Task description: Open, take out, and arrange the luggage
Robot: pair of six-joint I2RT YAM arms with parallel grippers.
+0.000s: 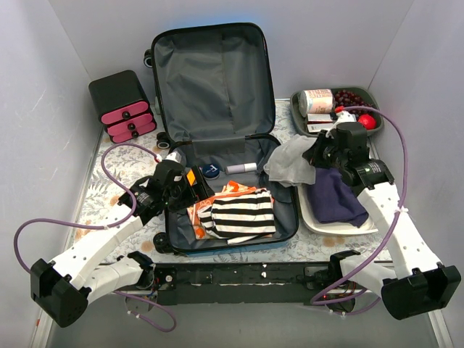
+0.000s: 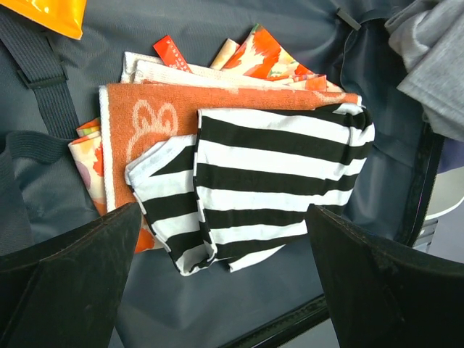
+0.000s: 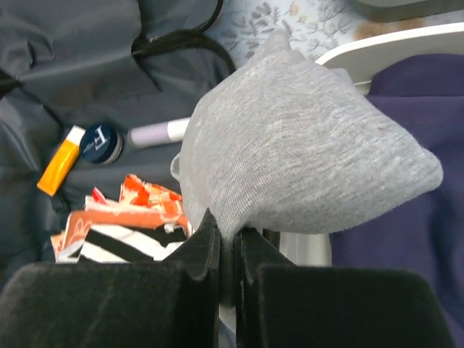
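Two fingers of your right gripper are pinched tight on a fold of the grey garment, which hangs between the luggage's right edge and the white tray holding a navy garment. Your left gripper is spread wide with nothing in it, above the striped garment lying on an orange towel. The luggage lies open at mid-table, lid raised toward the back wall.
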